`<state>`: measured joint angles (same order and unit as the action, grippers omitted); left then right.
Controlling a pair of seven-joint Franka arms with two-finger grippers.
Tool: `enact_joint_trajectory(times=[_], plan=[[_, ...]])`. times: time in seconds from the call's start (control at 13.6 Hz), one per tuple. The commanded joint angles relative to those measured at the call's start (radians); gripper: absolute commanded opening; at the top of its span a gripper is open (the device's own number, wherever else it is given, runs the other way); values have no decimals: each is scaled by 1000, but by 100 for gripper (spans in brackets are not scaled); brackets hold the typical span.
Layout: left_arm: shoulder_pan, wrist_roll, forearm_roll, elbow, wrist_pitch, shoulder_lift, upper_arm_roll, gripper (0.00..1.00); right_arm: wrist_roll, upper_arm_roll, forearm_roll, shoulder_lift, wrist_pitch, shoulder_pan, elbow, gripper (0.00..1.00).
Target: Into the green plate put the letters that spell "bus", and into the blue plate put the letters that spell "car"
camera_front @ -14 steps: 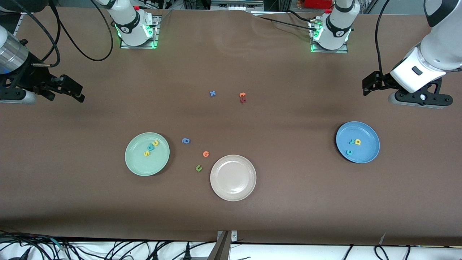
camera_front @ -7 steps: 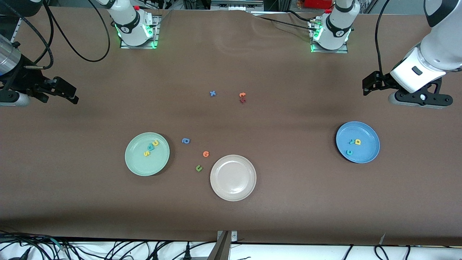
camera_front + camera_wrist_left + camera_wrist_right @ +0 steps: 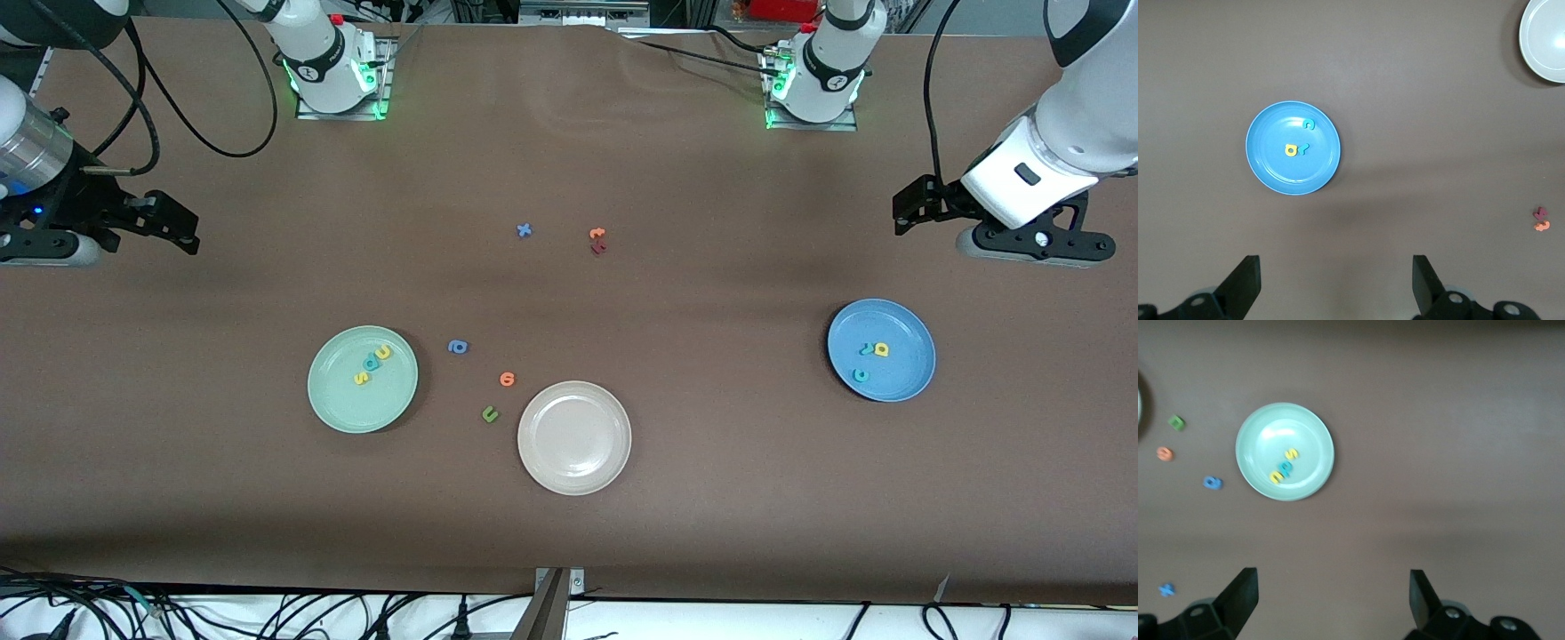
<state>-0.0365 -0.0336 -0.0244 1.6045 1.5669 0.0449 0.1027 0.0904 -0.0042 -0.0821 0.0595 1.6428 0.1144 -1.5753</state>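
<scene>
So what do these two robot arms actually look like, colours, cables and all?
Both arms are glossy white with rounded shells, each on a base ringed by green light. Black cables loop from them. The right arm has a silver metal wrist segment with a small blue light. The right gripper and left gripper are black, each with two flat wedge-shaped fingers. A grey camera housing sits under each wrist.
</scene>
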Motion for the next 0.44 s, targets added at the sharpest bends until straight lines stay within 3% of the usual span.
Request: enact_joint_trajectory(times=[0.0, 0.37], plan=[[1, 17, 15, -31, -22, 10, -3, 100, -55, 43, -50, 5, -52, -15, 28, 100], [1, 15, 15, -32, -22, 10, -3, 100, -52, 43, -22, 6, -43, -36, 28, 100]])
